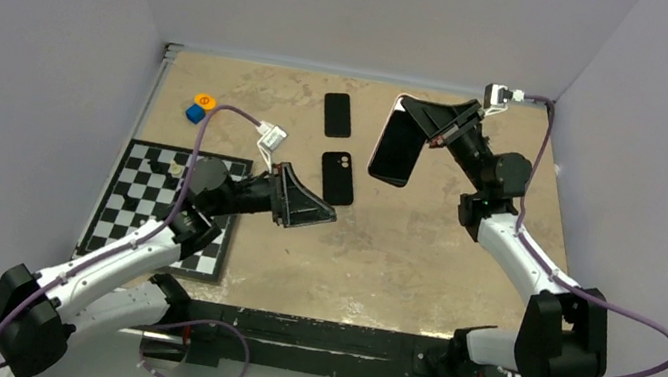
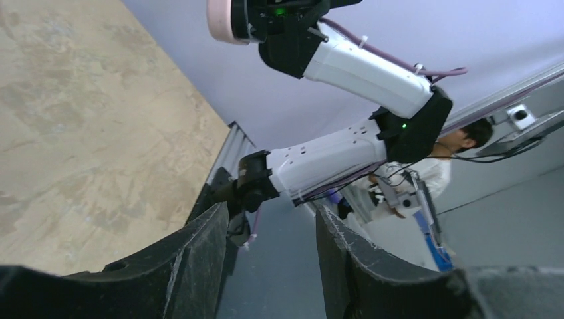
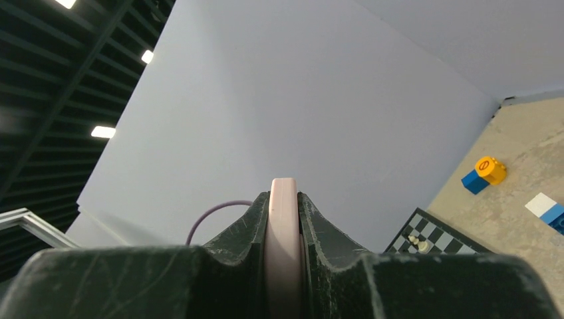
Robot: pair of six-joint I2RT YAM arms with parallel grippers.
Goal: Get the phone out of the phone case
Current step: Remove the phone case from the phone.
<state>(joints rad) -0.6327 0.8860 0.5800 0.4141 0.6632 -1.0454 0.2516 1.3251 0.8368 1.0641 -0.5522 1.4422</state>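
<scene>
Hanging high and well to the right of the chessboard (image 1: 167,208), the phone (image 1: 396,146) sits inside its pink case (image 3: 284,219), its dark screen rimmed in pink, so by my judgement the two are not yet parted. The right gripper (image 1: 429,123) is clamped across one end of the case, pinching front and back together. The left gripper (image 1: 315,208) is well above the table, just right of the chessboard, about half open with nothing between its fingers. The hold is at one end only, so a push or pry from the left gripper could swing the case in the grip or slip it free. It would then drop toward the two black handsets (image 1: 338,177) lying between chessboard and phone. The pinch itself may also trap the phone in the case.
</scene>
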